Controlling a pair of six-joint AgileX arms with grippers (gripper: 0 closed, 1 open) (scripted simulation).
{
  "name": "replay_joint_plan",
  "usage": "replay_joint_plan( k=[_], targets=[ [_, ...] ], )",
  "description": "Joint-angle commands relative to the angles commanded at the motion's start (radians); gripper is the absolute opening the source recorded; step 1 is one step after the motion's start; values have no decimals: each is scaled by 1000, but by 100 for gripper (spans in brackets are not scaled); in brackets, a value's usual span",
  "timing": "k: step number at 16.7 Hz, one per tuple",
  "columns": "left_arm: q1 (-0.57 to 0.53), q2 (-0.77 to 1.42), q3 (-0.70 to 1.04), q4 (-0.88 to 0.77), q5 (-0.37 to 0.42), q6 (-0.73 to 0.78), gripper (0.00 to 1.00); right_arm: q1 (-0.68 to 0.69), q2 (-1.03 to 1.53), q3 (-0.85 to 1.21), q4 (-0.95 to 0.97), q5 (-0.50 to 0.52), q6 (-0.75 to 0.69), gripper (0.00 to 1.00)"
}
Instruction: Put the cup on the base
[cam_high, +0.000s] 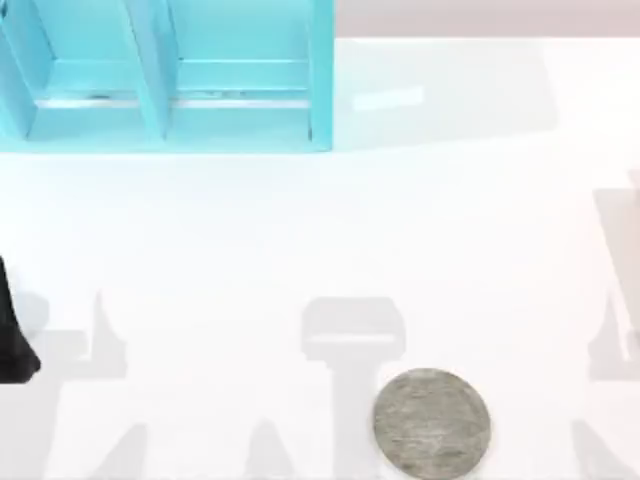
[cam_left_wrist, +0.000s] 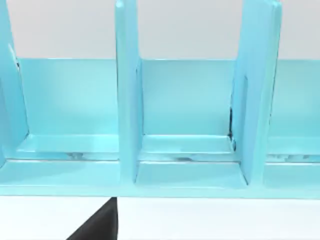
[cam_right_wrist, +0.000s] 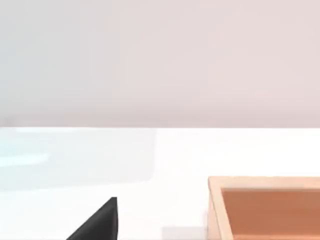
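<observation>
Resting near the table's (cam_high: 300, 240) near edge, the base (cam_high: 432, 420) lies unobstructed.

A white table (cam_high: 300, 230) is spreading across the scene under even light, with soft grey shadows lying along its near edge. A turquoise shelf unit (cam_high: 170, 80) with upright dividers is standing at the far left of the table, a pale pinkish-grey wall (cam_right_wrist: 160, 60) is rising behind, and a wooden box (cam_right_wrist: 265, 207) is sitting on the white surface

White table (cam_high: 250, 250) carries grey base (cam_high: 432, 420), turquoise shelf unit (cam_high: 165, 80), wooden box (cam_right_wrist: 265, 207).
</observation>
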Motion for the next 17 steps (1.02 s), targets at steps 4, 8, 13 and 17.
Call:
replay_joint_plan(
  k=[4,8,13,17],
  targets=[
    [-2,29,13,-23,-3,28,100,0,0,0,0,0,0,100],
    [-10,195,92,-149,-20,189,100,0,0,0,0,0,0,100],
    [-6,537,284,-408,-61,527,100,0,0,0,0,0,0,100],
    [14,855,492,-648,-93,846,100,0,0,0,0,0,0,100]
  ],
)
